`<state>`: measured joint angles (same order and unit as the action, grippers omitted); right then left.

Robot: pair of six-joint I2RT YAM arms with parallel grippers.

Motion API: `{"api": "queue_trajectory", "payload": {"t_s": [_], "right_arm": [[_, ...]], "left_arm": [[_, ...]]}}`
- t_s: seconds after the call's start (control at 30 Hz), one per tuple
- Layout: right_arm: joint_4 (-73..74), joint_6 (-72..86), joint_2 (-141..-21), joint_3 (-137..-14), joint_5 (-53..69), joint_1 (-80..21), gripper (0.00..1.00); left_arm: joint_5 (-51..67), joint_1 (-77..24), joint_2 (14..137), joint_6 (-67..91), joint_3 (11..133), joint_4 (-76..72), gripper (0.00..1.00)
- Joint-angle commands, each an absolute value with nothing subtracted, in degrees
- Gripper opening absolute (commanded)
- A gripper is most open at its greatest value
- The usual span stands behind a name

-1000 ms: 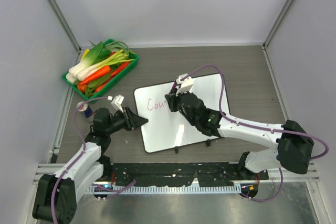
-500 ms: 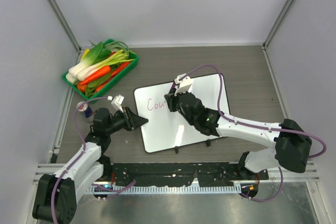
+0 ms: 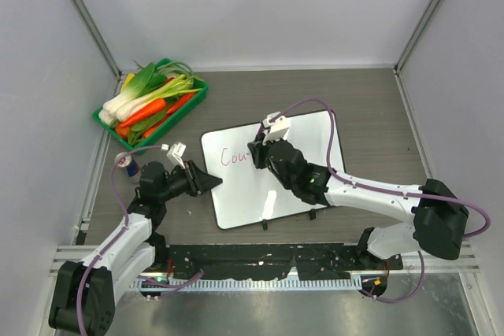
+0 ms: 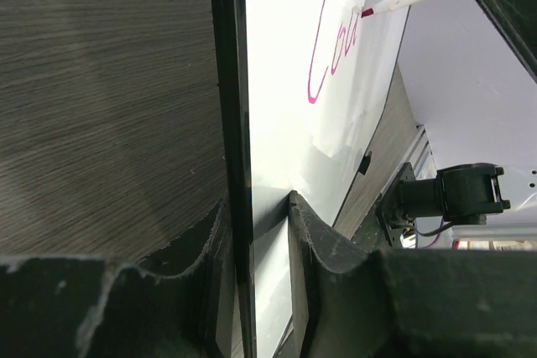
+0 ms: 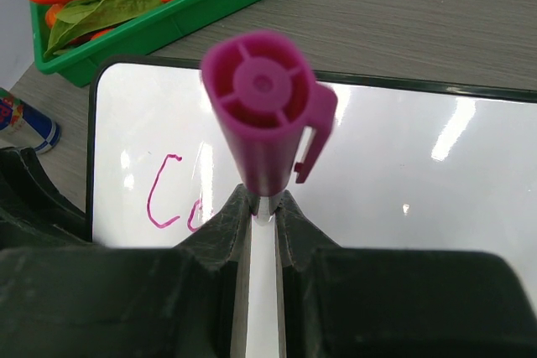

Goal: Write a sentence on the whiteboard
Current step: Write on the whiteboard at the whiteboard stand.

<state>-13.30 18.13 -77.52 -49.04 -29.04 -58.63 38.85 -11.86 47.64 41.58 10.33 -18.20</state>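
Pink-magenta "Cou" is all that shows of the sentence (image 3: pixel 234 156), by the whiteboard (image 3: pixel 244 198) far-left corner. Board lies flat mid-table (image 3: pixel 260 96), slightly rotated. Right gripper (image 3: pixel 258 153) is clamped narrow on a magenta marker (image 5: pixel 267 115), tip right after the "u"; contact can't be confirmed. Left gripper (image 3: pixel 211 182) pinches the board's left edge, frame between its fingers. Green tray (image 3: pixel 193 104) of vegetables sits at the table's far-left corner, a can (image 3: pixel 130 167) at the left edge.

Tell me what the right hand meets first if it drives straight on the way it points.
The whiteboard, through the marker the right hand grips: its tip sits at, or barely off, the board beside the pink writing.
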Motion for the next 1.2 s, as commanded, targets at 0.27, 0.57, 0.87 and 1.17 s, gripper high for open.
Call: {"api": "queue_trajectory", "payload": {"t_s": [0.27,0.57,0.87,1.17], "right_arm": [[-12.92,19.86,-74.09,-44.91,-26.98,-58.27,0.01],[-13.88,19.16,-75.41,-45.96,-28.83,-58.27,0.02],[-14.68,17.14,-76.03,-48.60,-31.73,-57.92,0.01],[-15.38,16.88,-76.82,-49.04,-31.55,-57.22,0.01]], "left_arm": [[38.32,-11.78,47.64,39.29,10.46,-19.86,0.00],[38.23,-11.87,47.55,39.29,10.46,-19.86,0.00],[38.23,-11.78,47.46,39.29,10.46,-19.78,0.00],[38.23,-11.86,47.46,39.29,10.46,-19.78,0.00]]}}
